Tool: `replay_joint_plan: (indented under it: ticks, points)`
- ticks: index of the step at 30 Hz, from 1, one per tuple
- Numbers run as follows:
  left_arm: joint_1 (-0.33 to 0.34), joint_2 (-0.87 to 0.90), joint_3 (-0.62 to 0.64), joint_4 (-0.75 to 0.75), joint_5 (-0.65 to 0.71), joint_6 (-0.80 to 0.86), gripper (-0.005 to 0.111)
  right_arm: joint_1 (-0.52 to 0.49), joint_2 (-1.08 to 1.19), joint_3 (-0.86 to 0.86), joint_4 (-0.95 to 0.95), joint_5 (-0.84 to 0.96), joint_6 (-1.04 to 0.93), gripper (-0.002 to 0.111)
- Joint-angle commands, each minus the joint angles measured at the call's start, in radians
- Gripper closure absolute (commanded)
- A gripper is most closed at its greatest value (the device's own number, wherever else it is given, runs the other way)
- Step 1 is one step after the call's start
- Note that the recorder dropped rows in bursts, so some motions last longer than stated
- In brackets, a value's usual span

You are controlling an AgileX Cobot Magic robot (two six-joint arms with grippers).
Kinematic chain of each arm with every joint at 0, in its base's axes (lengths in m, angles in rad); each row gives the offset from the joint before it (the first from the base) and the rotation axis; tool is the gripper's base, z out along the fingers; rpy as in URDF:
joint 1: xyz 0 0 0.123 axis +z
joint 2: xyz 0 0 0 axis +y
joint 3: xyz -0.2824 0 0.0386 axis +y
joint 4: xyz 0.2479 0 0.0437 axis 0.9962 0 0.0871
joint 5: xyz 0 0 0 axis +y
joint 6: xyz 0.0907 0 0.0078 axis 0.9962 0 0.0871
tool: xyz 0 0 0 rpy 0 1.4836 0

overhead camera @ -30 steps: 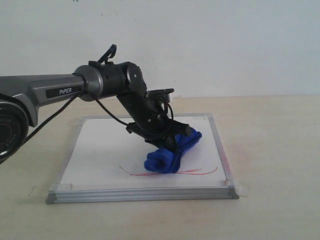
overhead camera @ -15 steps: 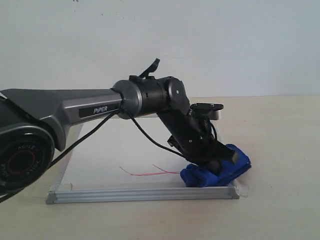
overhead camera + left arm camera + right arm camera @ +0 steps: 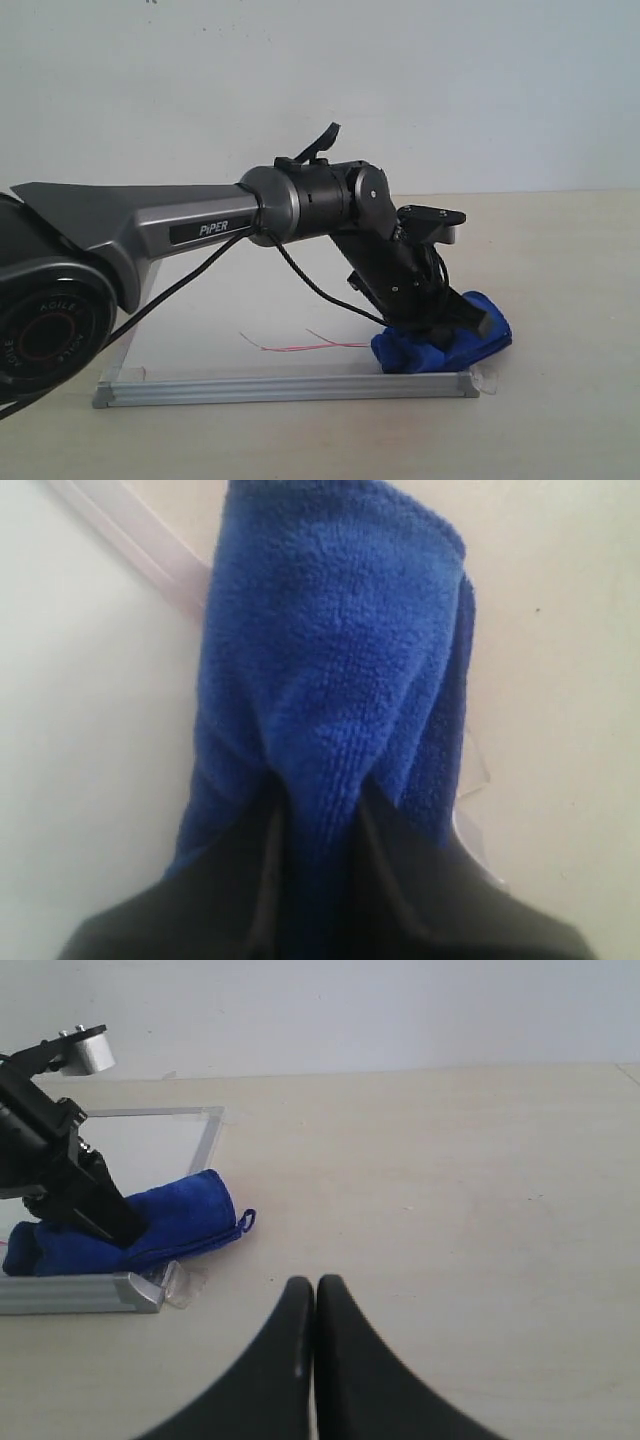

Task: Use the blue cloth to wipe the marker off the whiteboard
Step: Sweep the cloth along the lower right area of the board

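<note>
The whiteboard (image 3: 290,388) lies flat on the table, silver frame toward the front. My left gripper (image 3: 440,322) is shut on the blue cloth (image 3: 445,347) and presses it onto the board's near right corner, where the cloth's end hangs over the right frame. Thin red marker (image 3: 300,347) lines run along the board's front, left of the cloth. In the left wrist view the blue cloth (image 3: 330,660) is pinched between the black fingers (image 3: 400,870). The right wrist view shows the blue cloth (image 3: 150,1225), the board's frame (image 3: 80,1295), and my right gripper (image 3: 315,1285) shut and empty above bare table.
A clear tape tab (image 3: 185,1285) sticks out at the board's near right corner. The beige table (image 3: 560,300) stretches to the right of the board. A pale wall stands behind.
My left arm has swept the cloth rightward and toward the front, from mid-board to the near right corner. The red lines on the right part of the board are gone.
</note>
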Motion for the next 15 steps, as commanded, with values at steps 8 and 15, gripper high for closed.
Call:
replay_joint_plan:
  ticks: [8,15]
  points:
    - [-0.033,0.039,0.013,0.093,0.045,-0.003,0.102,-0.007,-0.005,-0.001,0.001,-0.009,-0.004,0.108]
    - [0.018,0.037,0.013,0.158,0.201,-0.003,0.102,-0.007,-0.005,-0.001,0.001,-0.009,-0.004,0.108]
